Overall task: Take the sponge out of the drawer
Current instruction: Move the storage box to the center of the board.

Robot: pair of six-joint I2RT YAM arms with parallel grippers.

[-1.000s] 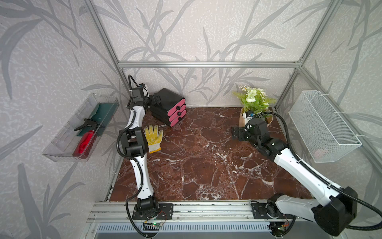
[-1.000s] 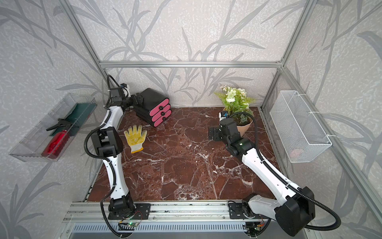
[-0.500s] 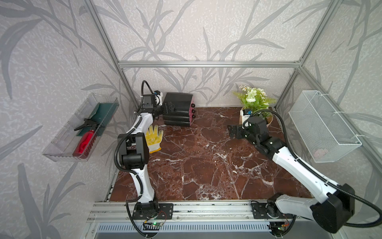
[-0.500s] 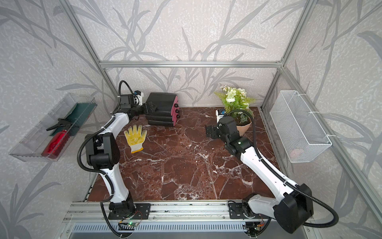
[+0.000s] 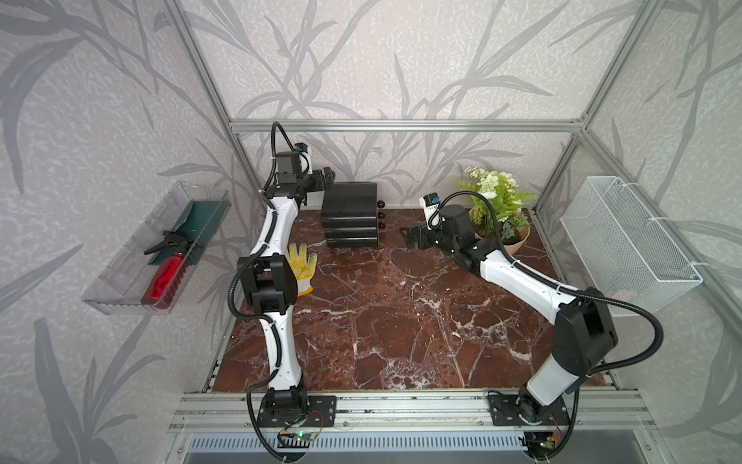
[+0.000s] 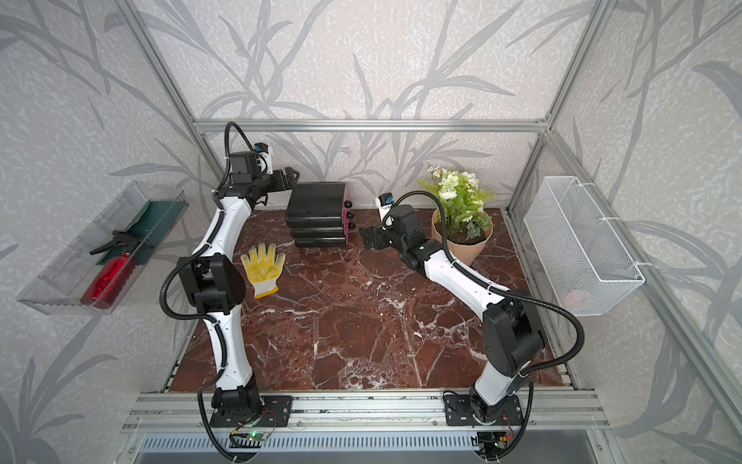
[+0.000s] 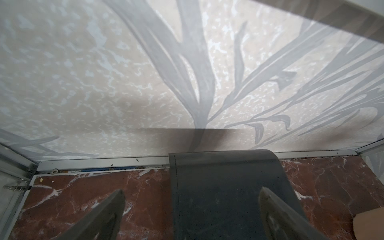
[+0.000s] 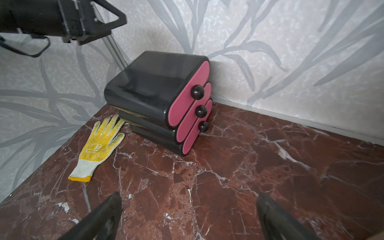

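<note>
You have the right gripper point(image 5: 406, 238) and left gripper point(image 5: 327, 179) both spread wide and empty; all three drawers of the drawer unit point(image 5: 350, 209) are shut.
Nearest you on the marble table point(image 5: 401, 321) lies a yellow glove point(image 5: 304, 267), fingertips just beside the unit's base. Your right gripper hangs high over the table, jaws fully apart, facing the pink fronts and black knobs point(image 8: 197, 91) but clear of them. The sponge is out of sight; which drawer hides it you cannot tell. Farthest back, your left gripper hovers just off the unit's rear top corner, touching nothing.
</note>
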